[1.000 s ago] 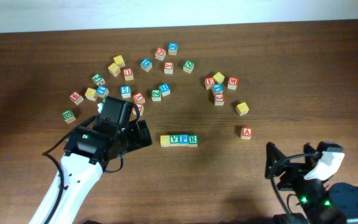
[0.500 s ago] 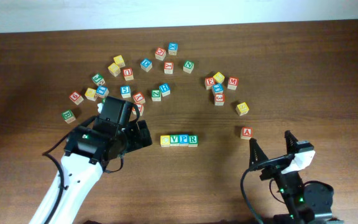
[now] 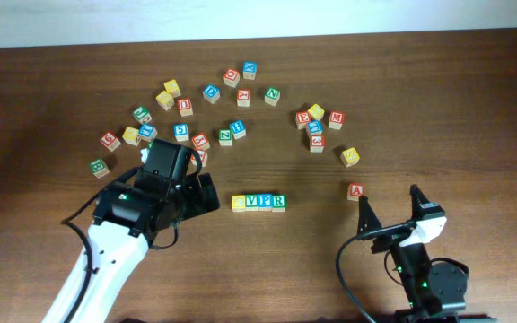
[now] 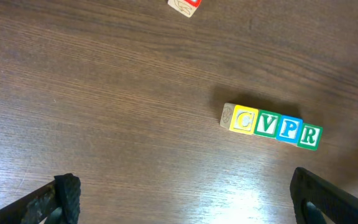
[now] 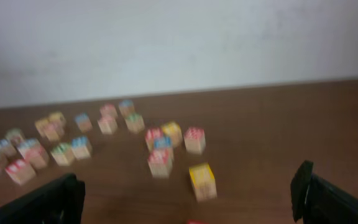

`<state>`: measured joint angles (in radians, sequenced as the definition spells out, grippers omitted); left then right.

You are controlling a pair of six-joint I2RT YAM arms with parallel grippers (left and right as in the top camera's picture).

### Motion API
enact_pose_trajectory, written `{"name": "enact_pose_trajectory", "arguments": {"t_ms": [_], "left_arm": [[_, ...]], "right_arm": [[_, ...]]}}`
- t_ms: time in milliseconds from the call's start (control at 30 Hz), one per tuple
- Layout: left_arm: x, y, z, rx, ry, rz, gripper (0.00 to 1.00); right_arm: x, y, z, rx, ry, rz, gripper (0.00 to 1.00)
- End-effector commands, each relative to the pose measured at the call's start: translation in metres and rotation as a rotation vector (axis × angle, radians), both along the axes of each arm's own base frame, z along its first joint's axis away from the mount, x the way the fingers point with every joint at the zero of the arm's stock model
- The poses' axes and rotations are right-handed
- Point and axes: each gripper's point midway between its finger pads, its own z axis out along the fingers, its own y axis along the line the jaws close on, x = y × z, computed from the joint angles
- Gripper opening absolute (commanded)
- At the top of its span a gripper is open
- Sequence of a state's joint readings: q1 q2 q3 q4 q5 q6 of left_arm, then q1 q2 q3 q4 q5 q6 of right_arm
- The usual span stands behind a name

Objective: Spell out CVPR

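Note:
Four cubes stand touching in a straight row mid-table: yellow C (image 3: 239, 203), green V (image 3: 252, 202), blue P (image 3: 266, 201), green R (image 3: 279, 202). The left wrist view shows them as C (image 4: 245, 119), V (image 4: 267, 124), P (image 4: 288, 129), R (image 4: 309, 135). My left gripper (image 3: 212, 193) is open just left of the row, its jaws wide over bare wood (image 4: 185, 199) and touching nothing. My right gripper (image 3: 389, 213) is open at the front right, well apart from the row, aimed at the far cubes (image 5: 188, 190) with nothing between its fingers.
Several loose letter cubes lie scattered across the back left (image 3: 182, 130). A small cluster (image 3: 317, 126) sits at the back right, with a yellow cube (image 3: 350, 156) and a red A cube (image 3: 355, 190) nearer my right gripper. The table's far edge meets a white wall (image 5: 179, 43).
My right arm has swung in from the front right corner toward the left, and its gripper now faces the back of the table. The left arm and the row have not moved.

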<state>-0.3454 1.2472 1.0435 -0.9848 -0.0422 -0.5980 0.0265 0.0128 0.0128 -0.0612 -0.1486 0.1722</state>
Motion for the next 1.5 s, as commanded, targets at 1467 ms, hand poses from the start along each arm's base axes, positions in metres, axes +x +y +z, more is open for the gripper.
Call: {"name": "enact_pose_trajectory", "arguments": {"t_ms": [1467], "left_arm": [[0.0044,0.0079,0.0066,0.038,-0.032,0.01,0.99]], "right_arm": [[0.0014,-0.0126,-0.0043,-0.16,-0.013,-0.06,0.98]]}}
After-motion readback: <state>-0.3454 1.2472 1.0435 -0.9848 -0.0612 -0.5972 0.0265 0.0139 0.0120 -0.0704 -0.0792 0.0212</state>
